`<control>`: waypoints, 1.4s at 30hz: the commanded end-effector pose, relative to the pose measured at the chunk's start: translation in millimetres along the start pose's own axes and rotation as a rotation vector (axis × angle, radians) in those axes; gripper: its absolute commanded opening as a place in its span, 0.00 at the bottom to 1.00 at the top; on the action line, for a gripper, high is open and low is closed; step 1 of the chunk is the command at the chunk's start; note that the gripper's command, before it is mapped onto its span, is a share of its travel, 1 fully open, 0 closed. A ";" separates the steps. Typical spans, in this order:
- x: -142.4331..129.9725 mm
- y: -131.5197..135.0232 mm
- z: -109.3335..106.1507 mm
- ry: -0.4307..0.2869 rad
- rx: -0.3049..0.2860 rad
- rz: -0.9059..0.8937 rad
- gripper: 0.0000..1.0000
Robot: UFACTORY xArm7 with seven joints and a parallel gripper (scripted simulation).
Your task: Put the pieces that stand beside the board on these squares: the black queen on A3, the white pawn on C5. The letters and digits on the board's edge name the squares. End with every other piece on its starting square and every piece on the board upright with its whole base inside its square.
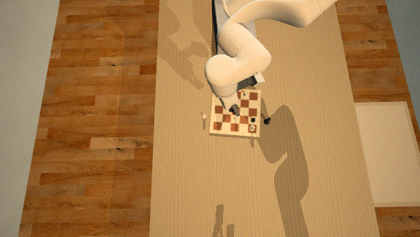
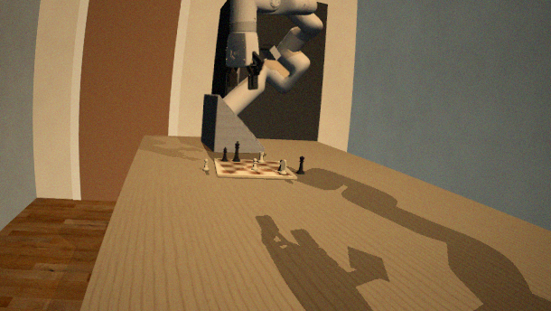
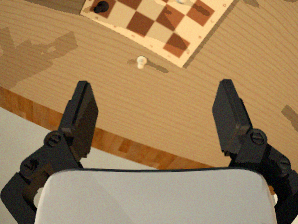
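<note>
The small chessboard lies on the tan table, and also shows in the exterior view and at the top of the wrist view. The white pawn stands upright off the board's left side, and shows below the board's edge in the wrist view. The black queen stands upright off the right side; it is out of the wrist view. My gripper hangs high above the board's far side, open and empty.
Two black pieces stand at the board's far left. Three white pieces stand on other squares. The arm's grey wedge base rises behind the board. A pale mat lies on the floor at the right.
</note>
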State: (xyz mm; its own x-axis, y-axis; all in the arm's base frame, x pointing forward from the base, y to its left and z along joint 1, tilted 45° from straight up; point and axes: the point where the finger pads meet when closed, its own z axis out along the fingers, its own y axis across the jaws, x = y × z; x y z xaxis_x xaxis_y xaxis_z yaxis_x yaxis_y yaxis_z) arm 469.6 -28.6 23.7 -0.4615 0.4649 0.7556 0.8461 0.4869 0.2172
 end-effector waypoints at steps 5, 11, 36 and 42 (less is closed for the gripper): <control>-0.7 0.1 -2.5 -0.005 -0.002 0.000 1.00; -0.7 0.1 -2.5 -0.005 -0.002 0.000 1.00; 69.5 54.3 71.0 0.085 0.495 -0.573 1.00; 81.3 63.6 80.4 0.123 0.660 -0.752 1.00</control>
State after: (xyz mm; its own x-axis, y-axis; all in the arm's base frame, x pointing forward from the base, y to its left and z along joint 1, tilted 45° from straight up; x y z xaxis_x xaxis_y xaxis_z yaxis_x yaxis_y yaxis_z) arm 463.6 77.3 42.0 -0.7596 -0.0198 0.6501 0.2383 0.9216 0.3065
